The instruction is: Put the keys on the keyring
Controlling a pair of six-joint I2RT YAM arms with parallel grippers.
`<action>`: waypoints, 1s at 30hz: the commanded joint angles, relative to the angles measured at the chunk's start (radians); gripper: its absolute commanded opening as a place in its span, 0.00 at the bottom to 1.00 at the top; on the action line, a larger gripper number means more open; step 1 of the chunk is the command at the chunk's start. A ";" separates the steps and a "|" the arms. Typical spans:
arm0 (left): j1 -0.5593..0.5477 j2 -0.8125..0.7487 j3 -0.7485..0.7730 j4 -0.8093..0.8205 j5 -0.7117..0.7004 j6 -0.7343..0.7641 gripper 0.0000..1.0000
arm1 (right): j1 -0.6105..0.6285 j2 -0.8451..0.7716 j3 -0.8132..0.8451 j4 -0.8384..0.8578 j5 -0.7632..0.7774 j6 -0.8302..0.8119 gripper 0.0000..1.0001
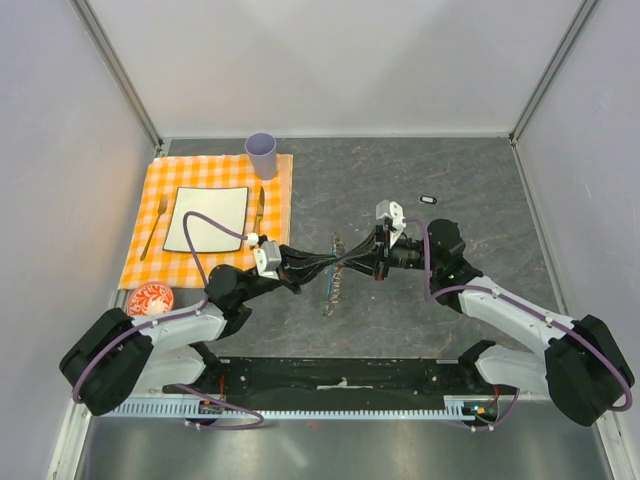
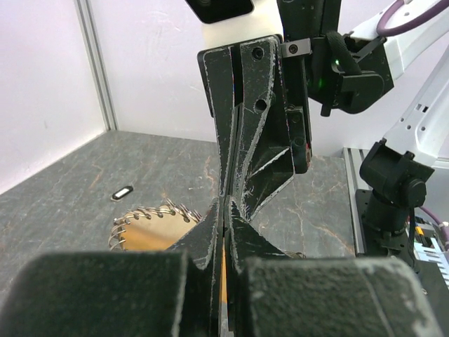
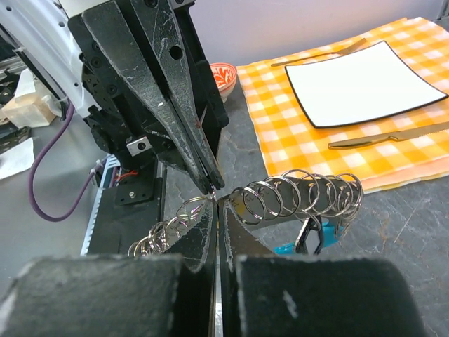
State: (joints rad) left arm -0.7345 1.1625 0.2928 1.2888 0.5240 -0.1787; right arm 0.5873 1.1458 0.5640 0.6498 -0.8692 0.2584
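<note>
My two grippers meet tip to tip above the middle of the table. The left gripper (image 1: 333, 258) (image 2: 226, 200) is shut, with something yellow-orange behind it showing as a thin sliver (image 2: 224, 246) between its fingers. My right gripper (image 1: 358, 264) (image 3: 216, 200) is shut too, its tips touching the left fingers (image 3: 168, 91) beside a ring of the keyring. I cannot tell whether it pinches that ring. The keyring (image 1: 333, 288) (image 2: 144, 213) (image 3: 302, 193), a chain of steel rings with a blue section (image 3: 286, 247), lies just below both. One black key with a white centre (image 1: 429, 199) (image 2: 123, 192) lies apart on the table.
An orange checked placemat (image 1: 140, 250) at the left carries a white square plate (image 1: 205, 218), a fork (image 1: 152, 230) and a knife (image 1: 259, 208). A lilac cup (image 1: 262, 155) stands at its far corner. A red patterned bowl (image 1: 150, 298) sits by the left arm.
</note>
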 commanded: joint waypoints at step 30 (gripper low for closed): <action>-0.002 -0.353 -0.035 -0.448 -0.199 0.212 0.63 | 0.490 0.305 0.997 -1.700 1.506 -0.832 0.00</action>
State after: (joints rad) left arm -0.7353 0.8246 0.2749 0.8593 0.3656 -0.0330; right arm 1.0523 1.4605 1.4769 -0.9695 0.4103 -0.5373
